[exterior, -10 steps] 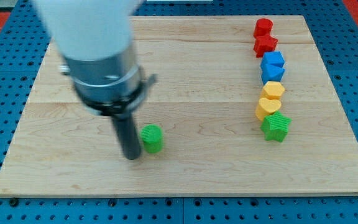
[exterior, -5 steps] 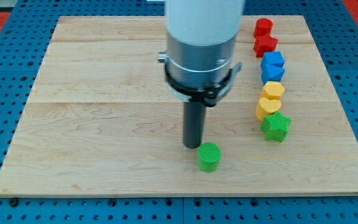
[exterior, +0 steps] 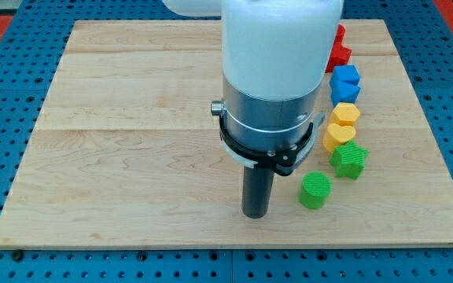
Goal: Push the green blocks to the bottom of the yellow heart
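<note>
A green cylinder [exterior: 315,190] stands near the view's bottom, right of centre. My tip [exterior: 255,214] rests on the board just to its left, a small gap apart. A green star-shaped block [exterior: 350,159] sits up and to the right of the cylinder, touching the underside of the yellow heart [exterior: 337,137]. The arm's body hides part of the column of blocks.
A column of blocks runs down the view's right: red blocks [exterior: 340,52] at the top, partly hidden by the arm, then two blue blocks [exterior: 345,83], a yellow hexagon [exterior: 343,115] and the heart. The wooden board [exterior: 132,118] lies on a blue pegboard.
The green cylinder has slid right, from the lower left of centre to close beside the green star. My tip has followed it rightward and now stands to its left.
</note>
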Motion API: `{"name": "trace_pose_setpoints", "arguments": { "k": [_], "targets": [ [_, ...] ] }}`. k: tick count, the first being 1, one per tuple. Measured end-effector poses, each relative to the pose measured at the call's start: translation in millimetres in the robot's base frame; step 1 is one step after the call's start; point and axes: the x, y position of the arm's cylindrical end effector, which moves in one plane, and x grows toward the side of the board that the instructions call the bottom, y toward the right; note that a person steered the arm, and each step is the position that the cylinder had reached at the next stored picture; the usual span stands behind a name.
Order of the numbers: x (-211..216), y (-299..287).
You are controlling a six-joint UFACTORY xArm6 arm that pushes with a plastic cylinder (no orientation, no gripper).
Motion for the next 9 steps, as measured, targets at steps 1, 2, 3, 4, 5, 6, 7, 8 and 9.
{"name": "trace_pose_setpoints", "arguments": {
  "k": [1,2,3,4,5,6,7,8,9],
  "targets": [
    [-4.3,15.1],
    [-4.9,17.2],
    [-12.5,25.2],
    [-22.2,35.6],
    [-22.2,67.0],
    [-22.2,99.4],
    [-21.5,92.6],
    [-18.1,58.8],
    [-18.8,28.6]
  ]
}}
